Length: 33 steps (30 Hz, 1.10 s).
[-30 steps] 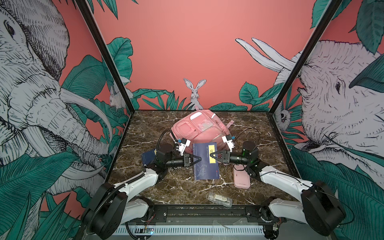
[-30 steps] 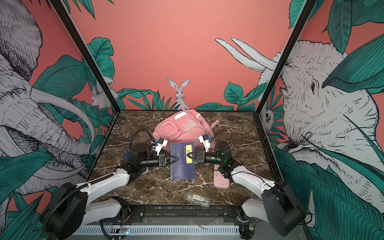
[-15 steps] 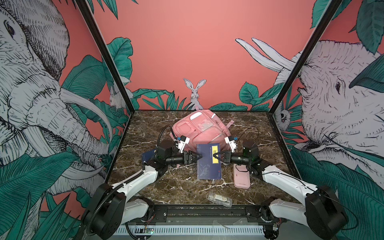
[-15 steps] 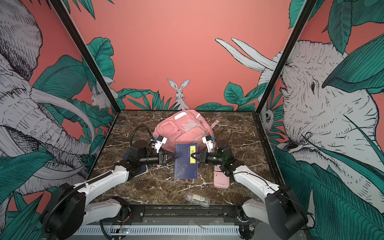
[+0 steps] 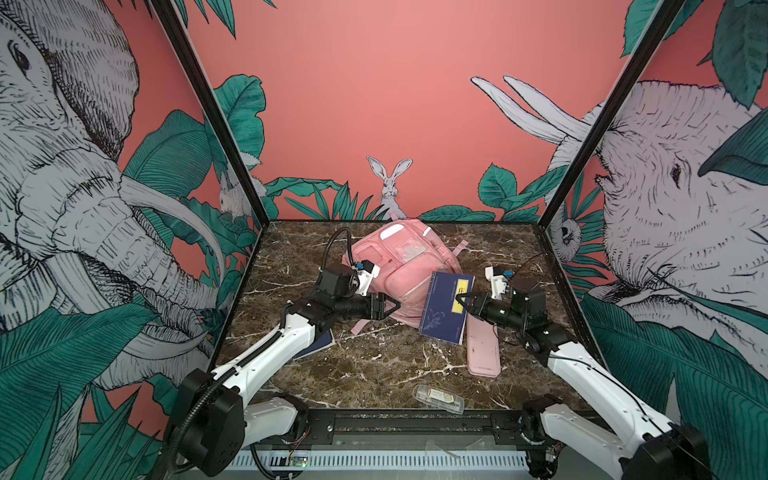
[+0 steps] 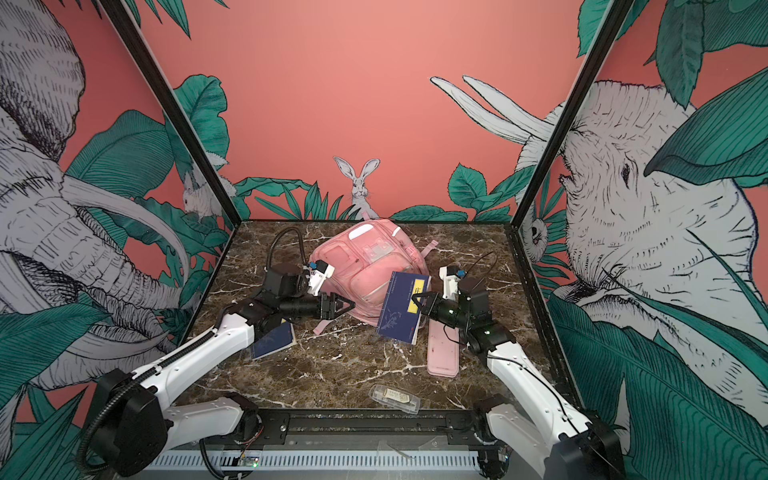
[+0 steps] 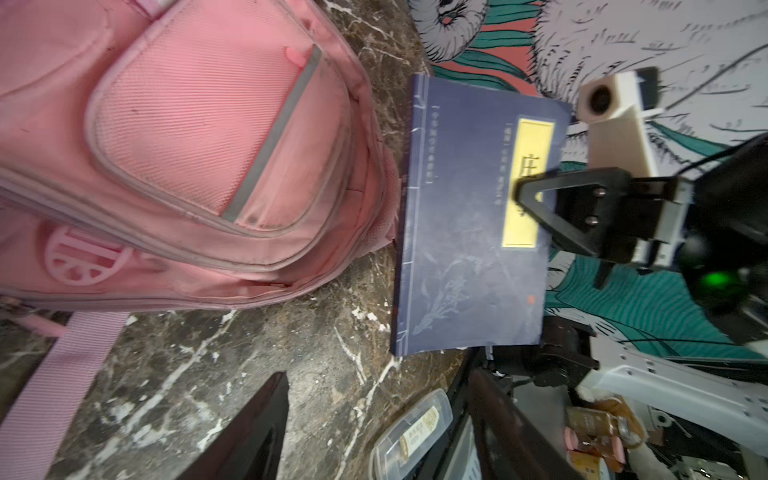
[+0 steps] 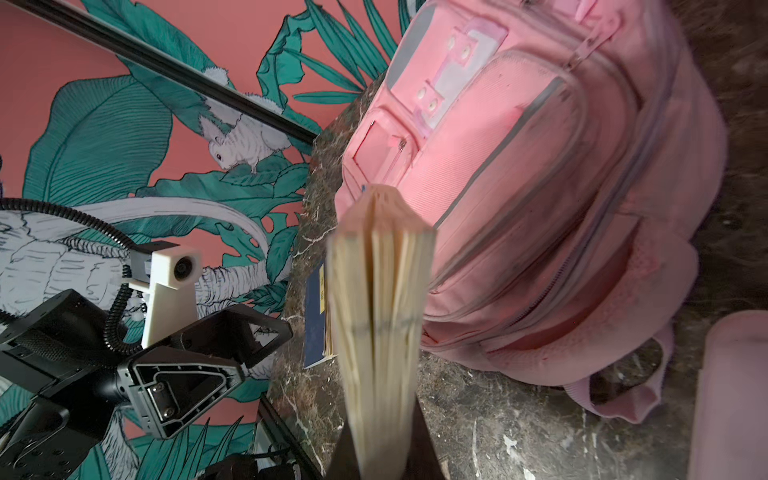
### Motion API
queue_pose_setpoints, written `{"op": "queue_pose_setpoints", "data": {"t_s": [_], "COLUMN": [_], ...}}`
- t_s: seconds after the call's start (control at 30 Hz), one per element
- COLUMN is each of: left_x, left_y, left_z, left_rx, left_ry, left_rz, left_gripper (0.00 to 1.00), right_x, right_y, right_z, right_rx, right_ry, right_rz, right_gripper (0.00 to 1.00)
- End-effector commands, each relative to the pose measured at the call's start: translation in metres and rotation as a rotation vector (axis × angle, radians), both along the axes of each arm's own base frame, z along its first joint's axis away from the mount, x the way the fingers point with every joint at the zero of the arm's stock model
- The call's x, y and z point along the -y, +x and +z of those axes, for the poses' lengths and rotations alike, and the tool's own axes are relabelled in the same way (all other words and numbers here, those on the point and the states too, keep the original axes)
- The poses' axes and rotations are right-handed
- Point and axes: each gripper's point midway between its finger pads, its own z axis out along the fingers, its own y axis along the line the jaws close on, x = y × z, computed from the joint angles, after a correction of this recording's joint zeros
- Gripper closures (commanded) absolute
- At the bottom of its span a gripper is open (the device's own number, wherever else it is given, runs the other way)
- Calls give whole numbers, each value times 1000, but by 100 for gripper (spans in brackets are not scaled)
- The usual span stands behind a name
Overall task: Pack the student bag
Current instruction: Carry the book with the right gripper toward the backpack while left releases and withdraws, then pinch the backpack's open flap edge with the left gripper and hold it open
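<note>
Where the yellow label [image 7: 528, 183] on the blue book [image 5: 444, 307] can be read, the character 庄 is seen; the smaller print is blurred. The bag [image 5: 401, 270] lies front-up at the rear middle of the desk [image 5: 374, 365]. The book is gripped at its label by the right claw [image 5: 458, 299] and held tilted just beside the bag's near right corner. The left claw [image 5: 392, 306], spread wide and empty, is poised at the bag's near left edge. Bare marble is seen between the claws and a clear box [image 5: 438, 399] by the front edge. A pencil case [image 5: 482, 353] lies beneath the right arm.

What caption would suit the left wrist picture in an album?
The right gripper holds a blue book by its edge beside the pink student bag, over the marble table.
</note>
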Motion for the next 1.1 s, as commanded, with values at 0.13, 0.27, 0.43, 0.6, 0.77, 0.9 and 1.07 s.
{"op": "queue_pose_setpoints", "data": {"t_s": [0.13,0.27,0.43,0.6,0.77,0.9,1.07], "left_x": [-2,20,47,64,70,82,92], "left_y": [29,37,37,40,51,60,67], "left_z": [-2,-6,-17,-32,-46,-63,-79], "left_rx": [78,120,154,207,298,301,297], "left_ry": [224,358,479,642,885,922,944], "left_rz": [50,-2,-57,-112,-139,-162,-180], "left_gripper": [34,35,38,41,42,42,42], "right_x": [36,42,52,56,52,51,53], "right_y": [7,8,6,4,6,6,2], "right_z": [26,25,21,17,16,16,19], "right_rx": [58,44,24,14,8,7,18], "right_ry": [-98,-125,-181,-192,-187,-184,-180], "right_rz": [-172,-197,-227,-239,-223,-214,-217], "right_gripper": [100,100,100,100,100,100,100]}}
